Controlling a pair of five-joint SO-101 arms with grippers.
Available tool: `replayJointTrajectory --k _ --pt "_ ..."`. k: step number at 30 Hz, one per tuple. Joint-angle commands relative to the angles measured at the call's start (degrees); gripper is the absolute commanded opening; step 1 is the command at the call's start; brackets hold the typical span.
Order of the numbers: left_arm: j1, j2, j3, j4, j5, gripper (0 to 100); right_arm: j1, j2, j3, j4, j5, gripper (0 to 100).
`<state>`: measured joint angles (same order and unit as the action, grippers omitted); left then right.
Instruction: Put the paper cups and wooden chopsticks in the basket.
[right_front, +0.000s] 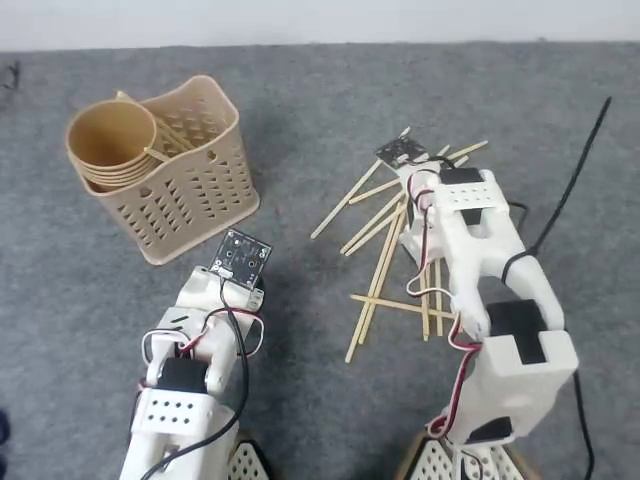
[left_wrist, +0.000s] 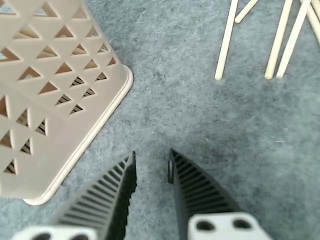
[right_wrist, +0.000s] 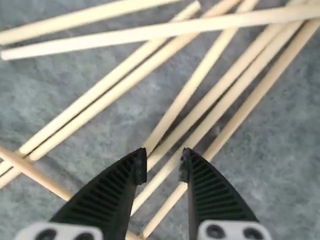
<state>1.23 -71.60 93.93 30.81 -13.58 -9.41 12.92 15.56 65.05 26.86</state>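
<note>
A beige plastic basket stands at the back left with a stack of paper cups in one end and a wooden chopstick leaning inside. Several chopsticks lie scattered on the grey carpet at the centre right. My right gripper hangs low over this pile, open a little, with chopsticks running under the gap between its fingers. My left gripper is open and holds nothing, just in front of the basket's corner.
The left arm is at the front left and the right arm at the right, above the pile. A black cable runs along the right side. Bare carpet lies between the basket and the chopsticks.
</note>
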Motion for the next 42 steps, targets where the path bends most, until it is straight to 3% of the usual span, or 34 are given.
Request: replayJointTrajectory --k 1,12,31,42 --pt "0.2 -0.8 -0.5 -1.6 -0.7 9 -1.6 0.4 -0.4 -0.8 0.4 11.8" --pt "0.2 -0.8 -0.5 -1.6 -0.7 9 -1.6 10.4 -8.8 4.7 0.8 11.7" --pt "0.2 -0.8 -0.5 -1.6 -0.7 9 5.3 10.8 -15.0 9.8 0.8 11.7" --pt "0.2 -0.8 -0.5 -1.6 -0.7 9 0.1 10.7 -15.2 11.1 0.4 11.7"
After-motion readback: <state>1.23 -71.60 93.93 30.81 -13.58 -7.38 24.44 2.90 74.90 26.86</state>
